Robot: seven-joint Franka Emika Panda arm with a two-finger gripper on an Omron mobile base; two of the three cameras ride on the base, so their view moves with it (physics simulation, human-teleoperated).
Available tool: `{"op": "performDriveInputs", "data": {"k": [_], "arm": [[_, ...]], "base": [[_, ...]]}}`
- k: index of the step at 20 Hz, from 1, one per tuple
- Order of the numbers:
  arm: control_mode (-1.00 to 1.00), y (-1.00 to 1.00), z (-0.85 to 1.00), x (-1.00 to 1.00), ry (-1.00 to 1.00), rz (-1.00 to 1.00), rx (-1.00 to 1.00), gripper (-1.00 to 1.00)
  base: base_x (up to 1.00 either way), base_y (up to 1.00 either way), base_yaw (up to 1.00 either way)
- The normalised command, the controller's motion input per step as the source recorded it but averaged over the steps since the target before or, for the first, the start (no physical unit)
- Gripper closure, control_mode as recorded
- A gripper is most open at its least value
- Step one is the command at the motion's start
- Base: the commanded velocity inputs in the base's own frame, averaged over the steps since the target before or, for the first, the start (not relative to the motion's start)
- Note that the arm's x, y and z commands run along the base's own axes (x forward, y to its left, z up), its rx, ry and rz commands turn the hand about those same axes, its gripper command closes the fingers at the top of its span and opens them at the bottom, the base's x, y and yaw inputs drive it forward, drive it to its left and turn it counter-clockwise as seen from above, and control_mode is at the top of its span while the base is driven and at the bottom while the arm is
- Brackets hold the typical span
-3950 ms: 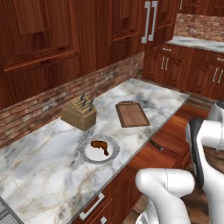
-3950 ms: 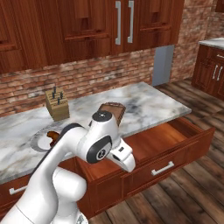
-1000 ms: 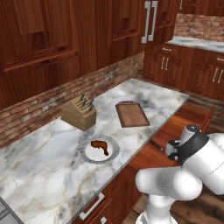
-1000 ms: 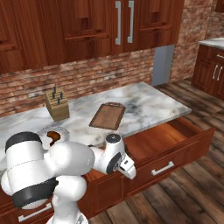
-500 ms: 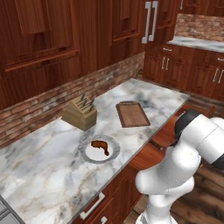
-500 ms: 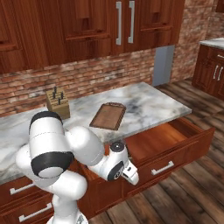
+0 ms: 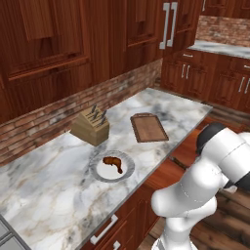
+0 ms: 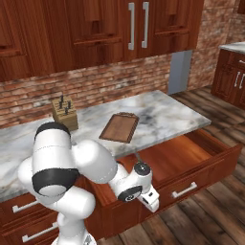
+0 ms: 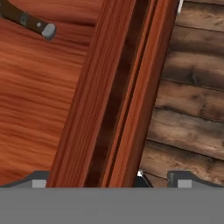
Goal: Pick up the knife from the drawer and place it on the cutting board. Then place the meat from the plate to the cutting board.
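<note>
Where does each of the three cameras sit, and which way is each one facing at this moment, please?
Left base view: behind the arm to its left, looking forward and down over the counter with plate, meat and cutting board; the white arm rises at lower right.
Right base view: behind to the right, facing the open drawer; the arm bends low at lower left.
Hand view: on the hand, looking down across the drawer's front wall at the knife handle and floor planks; open finger tips at bottom.
Shared: both base views show the cutting board and knife block.

Brick backsplash (image 8: 110, 86), dark wood cabinets (image 8: 95, 28), marble counter (image 7: 58, 180), plank floor (image 8: 206, 215)
</note>
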Motion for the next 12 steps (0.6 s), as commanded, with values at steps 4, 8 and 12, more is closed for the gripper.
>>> {"op": "performDriveInputs", "data": {"k": [4,8,12], "arm": [[-1.00,-1.00,-0.19,-1.00,0.01,-0.08,0.19,-1.00],[-1.00,-1.00,-0.01,-0.84,0.05,-0.13,0.13,-1.00],[-1.00,-0.36,0.26,-0.11,0.00,-0.05,0.10,-1.00]], "base": [[0.00,0.00,0.00],[0.00,0.00,0.00],[0.00,0.00,0.00]]}}
